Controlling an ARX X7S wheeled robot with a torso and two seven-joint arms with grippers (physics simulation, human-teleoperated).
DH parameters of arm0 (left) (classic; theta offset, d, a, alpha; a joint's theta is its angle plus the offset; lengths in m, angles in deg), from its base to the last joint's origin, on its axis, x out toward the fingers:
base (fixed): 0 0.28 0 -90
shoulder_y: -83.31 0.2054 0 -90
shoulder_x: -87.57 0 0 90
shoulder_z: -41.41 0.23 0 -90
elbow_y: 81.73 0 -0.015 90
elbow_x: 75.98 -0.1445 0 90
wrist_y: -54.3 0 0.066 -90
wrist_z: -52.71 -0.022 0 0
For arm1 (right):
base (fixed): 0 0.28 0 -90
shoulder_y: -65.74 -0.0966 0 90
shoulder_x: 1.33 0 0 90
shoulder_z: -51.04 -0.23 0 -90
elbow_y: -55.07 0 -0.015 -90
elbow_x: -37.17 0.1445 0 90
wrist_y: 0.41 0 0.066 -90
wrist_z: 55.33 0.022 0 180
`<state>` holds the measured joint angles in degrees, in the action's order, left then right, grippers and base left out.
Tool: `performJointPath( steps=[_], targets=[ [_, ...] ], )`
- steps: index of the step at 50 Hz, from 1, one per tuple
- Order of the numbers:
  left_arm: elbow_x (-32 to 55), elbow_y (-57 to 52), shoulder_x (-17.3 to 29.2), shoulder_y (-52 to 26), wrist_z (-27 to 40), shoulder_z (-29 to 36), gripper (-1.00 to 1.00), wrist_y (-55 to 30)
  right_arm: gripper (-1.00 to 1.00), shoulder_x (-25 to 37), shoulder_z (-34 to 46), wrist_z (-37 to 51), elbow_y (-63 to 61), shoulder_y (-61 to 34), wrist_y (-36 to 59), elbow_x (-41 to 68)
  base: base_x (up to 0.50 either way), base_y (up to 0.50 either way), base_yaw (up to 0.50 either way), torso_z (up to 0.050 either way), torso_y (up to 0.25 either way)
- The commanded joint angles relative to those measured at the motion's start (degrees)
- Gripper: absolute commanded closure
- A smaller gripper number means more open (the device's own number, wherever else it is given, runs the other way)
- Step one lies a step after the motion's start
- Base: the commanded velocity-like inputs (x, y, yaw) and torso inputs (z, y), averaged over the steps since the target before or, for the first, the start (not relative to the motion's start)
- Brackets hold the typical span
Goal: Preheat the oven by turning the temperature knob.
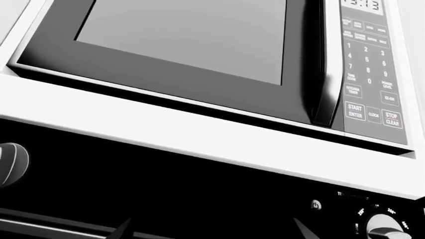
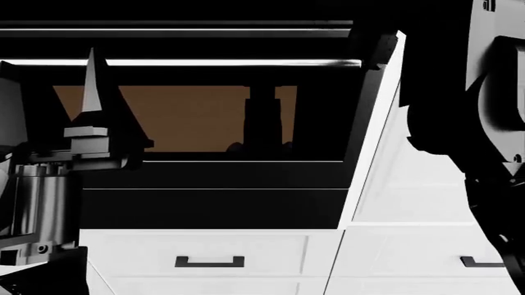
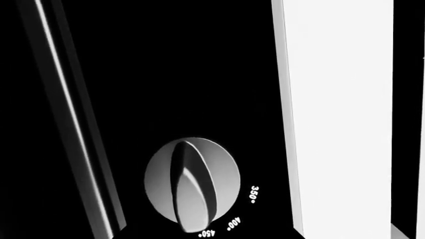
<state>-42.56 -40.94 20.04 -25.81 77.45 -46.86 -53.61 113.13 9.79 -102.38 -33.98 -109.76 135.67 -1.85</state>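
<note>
Closest to us in the head view stands the left gripper (image 2: pixel 92 92), its pointed grey finger (image 2: pixel 93 80) rising upright in front of the large black built-in oven (image 2: pixel 213 196). We see only that one finger clearly, so we cannot tell whether the jaws are parted or closed. Behind it, the oven fills the upper and middle of this view: a brown-tinted glass window (image 2: pixel 181 117), a thin bright horizontal bar handle (image 2: pixel 189 62) above it, and a plain black lower panel below. Beneath the oven sit white cabinet drawers (image 2: pixel 205 252) with small black handles (image 2: pixel 209 262). At the right edge we see a dark, bulky part of the right arm (image 2: pixel 492 110); its gripper does not show.

From the left wrist view, we look up at a black microwave (image 1: pixel 199 55) with a grey door window and a white-lettered keypad (image 1: pixel 371 74), set on a white shelf band (image 1: pixel 199 134). Below that band runs the oven's black control strip, with a rounded grey knob (image 1: pixel 12 163) at one end and a second grey knob (image 1: pixel 388 226) ringed by temperature numbers at the other.

From the right wrist view, we face that round grey temperature knob (image 3: pixel 192 180) close up, its raised ridge pointing near the 450 mark, with 400 and 350 beside it. Only the dark tips of the right gripper's two fingers show here, apart at the bottom edge.
</note>
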Motion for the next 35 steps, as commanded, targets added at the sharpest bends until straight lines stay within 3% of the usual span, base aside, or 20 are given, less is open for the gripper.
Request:
performJointPath(
  steps=[1,35],
  targets=[
    [0.30,-0.20,0.31,0.08,0.30,-0.01,-1.00,0.12,-1.00,-0.30,0.20,-0.20,0.08,-0.14,-0.17,0.21,0.00,0.00,0.00,0.000,0.000],
    [0.22,0.39,0.82,-0.10,0.79,0.52,-1.00,0.85,-1.00,-0.77,-0.19,1.76,4.21,-0.66,-1.59,1.19,0.00,0.00,0.00,0.000,0.000]
  ],
)
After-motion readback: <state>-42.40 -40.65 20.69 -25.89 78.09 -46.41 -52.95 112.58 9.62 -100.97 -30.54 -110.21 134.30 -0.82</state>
